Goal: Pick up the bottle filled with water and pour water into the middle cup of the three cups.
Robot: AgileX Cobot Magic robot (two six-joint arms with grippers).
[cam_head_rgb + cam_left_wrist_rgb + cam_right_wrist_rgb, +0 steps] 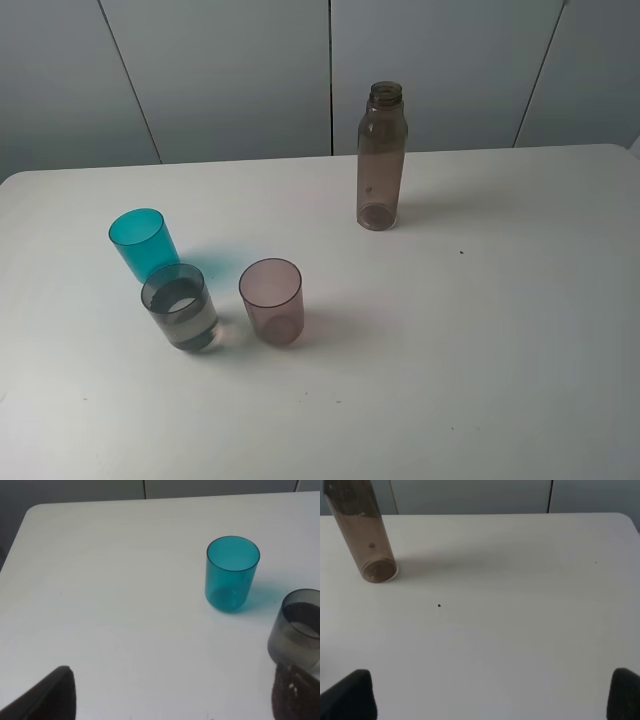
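The tall smoky brown bottle (381,158) stands upright and uncapped at the back of the white table (480,350), and also shows in the right wrist view (362,535). The three cups stand at the front left: teal (142,243), smoky grey middle cup (180,306) with clear liquid in its lower part, and pinkish-mauve (272,300). My left gripper (172,705) is open and empty, short of the teal cup (232,573) and the grey cup (296,629). My right gripper (487,700) is open and empty, well back from the bottle. Neither gripper shows in the exterior high view.
Grey wall panels (330,70) stand behind the table's back edge. A small dark speck (461,252) lies on the table to the right of the bottle. The table's left corner (35,510) shows in the left wrist view.
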